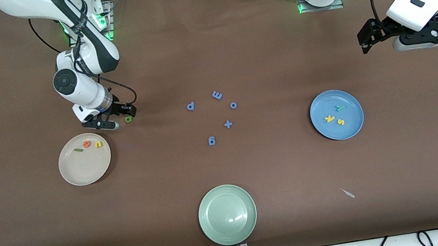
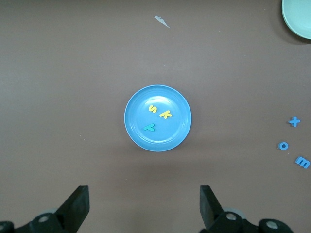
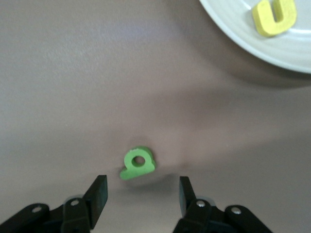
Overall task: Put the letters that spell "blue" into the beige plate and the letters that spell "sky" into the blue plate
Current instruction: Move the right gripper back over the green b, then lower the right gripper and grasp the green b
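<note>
The olive-green b (image 3: 137, 164) (image 1: 128, 119) lies flat on the table beside the beige plate (image 1: 76, 175) (image 3: 243, 41), toward the robots' side of it. My right gripper (image 3: 142, 191) (image 1: 120, 118) hangs low and open, its fingertips just short of the b and apart from it. In the beige plate lie the thin green l (image 1: 78, 150), orange e (image 1: 86, 144) and yellow u (image 1: 98, 144) (image 3: 274, 17). The blue plate (image 1: 353, 129) (image 2: 133, 104) holds the yellow s (image 2: 153, 108), yellow k (image 2: 165, 115) and teal y (image 2: 149, 127). My left gripper (image 2: 144, 194) (image 1: 365, 41) waits open and empty, high above the left arm's end of the table.
Several small blue letters (image 1: 212, 141) (image 2: 284, 145) are scattered at mid-table between the two plates. A pale green plate (image 1: 204, 208) (image 2: 299, 19) sits near the front edge. A small pale scrap (image 1: 348, 193) (image 2: 162, 21) lies nearer the front camera than the blue plate.
</note>
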Controlling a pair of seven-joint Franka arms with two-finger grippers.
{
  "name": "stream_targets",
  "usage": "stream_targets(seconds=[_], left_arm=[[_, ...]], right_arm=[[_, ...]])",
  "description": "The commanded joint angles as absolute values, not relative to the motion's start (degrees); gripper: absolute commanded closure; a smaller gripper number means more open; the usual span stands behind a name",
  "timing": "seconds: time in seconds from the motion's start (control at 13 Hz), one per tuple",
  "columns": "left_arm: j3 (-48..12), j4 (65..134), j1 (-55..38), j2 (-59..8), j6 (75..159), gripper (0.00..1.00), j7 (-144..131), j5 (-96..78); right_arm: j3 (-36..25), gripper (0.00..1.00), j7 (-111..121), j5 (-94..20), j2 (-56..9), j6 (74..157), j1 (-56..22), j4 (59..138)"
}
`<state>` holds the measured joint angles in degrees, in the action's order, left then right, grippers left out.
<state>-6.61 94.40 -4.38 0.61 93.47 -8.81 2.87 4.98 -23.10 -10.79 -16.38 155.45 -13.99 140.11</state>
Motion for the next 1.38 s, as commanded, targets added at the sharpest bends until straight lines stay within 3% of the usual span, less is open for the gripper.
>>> stream_targets(seconds=[0.0,0.31,0.46,0.61,1.0,1.3], left_arm=[[-6.9,94.2,-3.8,1.8,91.3,0.0,-10.1,2.2],[-6.5,94.2,-3.6,1.7,91.3,0.0,-11.9,-1.0],[-6.3,94.3,-3.5,1.7,91.4,0.0,-11.6,-1.9],[-6.3,94.2,-1.9,1.5,91.4,0.0,-10.8,-3.5],[-6.1,94.2,-0.2,1.5,91.4,0.0,-6.9,-2.8],[-6.1,94.2,-0.1,1.6,91.2,0.0,-6.6,-1.6]], right_arm=[[5.4,0.32,-23.0,-11.4,-18.4,158.6,-13.5,140.2],[5.4,0.36,-23.1,-11.4,-18.5,158.7,-13.5,140.1],[5.4,0.52,-23.0,-11.4,-18.5,158.7,-13.5,140.1],[5.4,0.62,-22.9,-11.3,-18.5,158.7,-13.4,140.1],[5.3,0.73,-22.5,-11.2,-20.0,158.6,-12.9,138.4],[4.6,0.75,-21.8,-11.1,-18.3,154.3,-12.8,136.3]])
